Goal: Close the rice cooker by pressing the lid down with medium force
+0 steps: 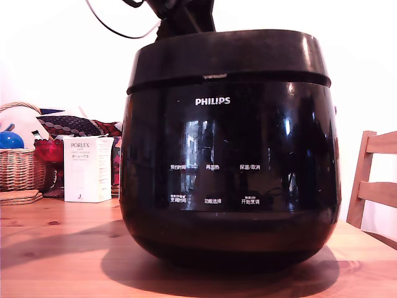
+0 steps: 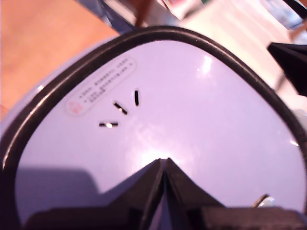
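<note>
Your cooker (image 1: 229,180) sits on the wooden table (image 1: 56,254), filling the middle of the exterior view, glossy black, with white PHILIPS lettering (image 1: 213,101) and 6 small white button labels on its front. The lid (image 1: 226,59) is down on the body; a thin seam and a small pale latch mark (image 1: 214,76) show at the front edge, the band looking level from this angle. You cannot tell from here whether it has latched. The arm (image 1: 186,15) rises dark behind and above the lid, a cable (image 1: 115,28) looping off toward the exterior view's left. In the wrist view your gripper (image 2: 164,165) has its 2 black fingers (image 2: 148,191) brought together to a point, tips meeting with nothing between them, and that point rests on or just above the lid's smooth pale-looking top surface (image 2: 192,124); contact is not certain. Near the tip lie 3 short slots (image 2: 120,108) and an oval sticker (image 2: 100,86) with small print, unreadable. A dark rim (image 2: 57,91) rings the top panel. At the exterior view's left stand a white PORLEX box (image 1: 87,169), a wicker basket (image 1: 22,167) with a blue ball (image 1: 9,139), and patterned cloth (image 1: 74,124). A wooden chair (image 1: 372,186) stands at the exterior view's right.
</note>
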